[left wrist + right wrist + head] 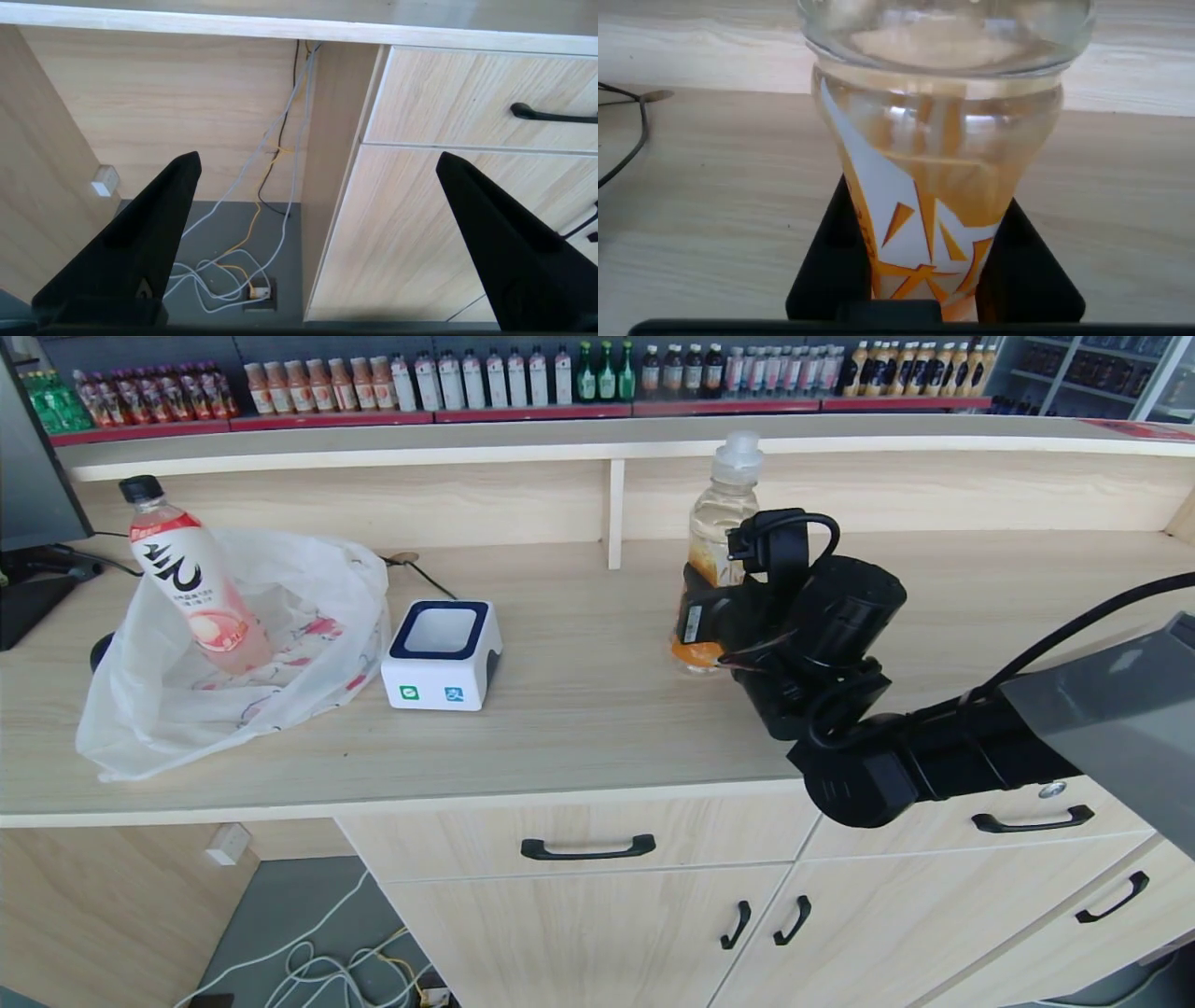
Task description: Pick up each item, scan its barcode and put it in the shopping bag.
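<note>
Right tool (pixel 702 619) clasps the upright orange-labelled bottle (pixel 721 518) low down; left tool (pixel 318 245) gapes wide.

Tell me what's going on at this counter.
The right gripper is closed around the orange-label bottle, which stands upright on the counter to the right of the scanner. A pink-label bottle already leans in the shopping bag. The left gripper hangs open below the counter edge, by the cabinet.

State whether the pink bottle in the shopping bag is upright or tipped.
Tipped: the pink bottle leans leftward in the shopping bag, not vertical.
</note>
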Available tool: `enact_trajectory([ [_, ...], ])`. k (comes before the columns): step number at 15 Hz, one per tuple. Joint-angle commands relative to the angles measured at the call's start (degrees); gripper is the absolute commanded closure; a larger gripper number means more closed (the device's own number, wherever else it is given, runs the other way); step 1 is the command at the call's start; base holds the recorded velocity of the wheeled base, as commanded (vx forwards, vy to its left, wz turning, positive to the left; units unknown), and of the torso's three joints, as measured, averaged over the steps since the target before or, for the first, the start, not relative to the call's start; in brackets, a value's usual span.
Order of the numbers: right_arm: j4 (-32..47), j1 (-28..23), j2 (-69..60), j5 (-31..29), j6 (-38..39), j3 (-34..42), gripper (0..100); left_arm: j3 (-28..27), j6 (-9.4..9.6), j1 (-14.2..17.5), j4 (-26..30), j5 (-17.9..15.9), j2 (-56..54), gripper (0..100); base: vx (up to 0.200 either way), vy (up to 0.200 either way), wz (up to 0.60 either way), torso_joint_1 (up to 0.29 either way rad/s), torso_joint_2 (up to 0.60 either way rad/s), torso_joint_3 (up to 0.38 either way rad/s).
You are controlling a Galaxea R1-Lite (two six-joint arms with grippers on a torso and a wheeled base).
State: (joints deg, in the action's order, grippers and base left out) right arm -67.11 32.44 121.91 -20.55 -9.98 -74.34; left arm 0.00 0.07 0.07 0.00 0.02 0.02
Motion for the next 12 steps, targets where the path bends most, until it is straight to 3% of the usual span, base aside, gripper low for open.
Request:
enact_trajectory([
  [1, -0.13, 0.08, -0.35, 0.07, -0.04, -0.37, 100, 0.0, 0.01, 0.01, 0.0, 0.06, -0.02, 0, 0.0, 0.0, 0.0, 0.0, 0.0, 0.0],
  [12, -0.13, -0.53, -2.64, 0.69, -0.04, -0.81, 100, 0.0, -0.07, 0.01, 0.0, 0.06, -0.02, 0, 0.0, 0.0, 0.0, 0.0, 0.0, 0.0],
])
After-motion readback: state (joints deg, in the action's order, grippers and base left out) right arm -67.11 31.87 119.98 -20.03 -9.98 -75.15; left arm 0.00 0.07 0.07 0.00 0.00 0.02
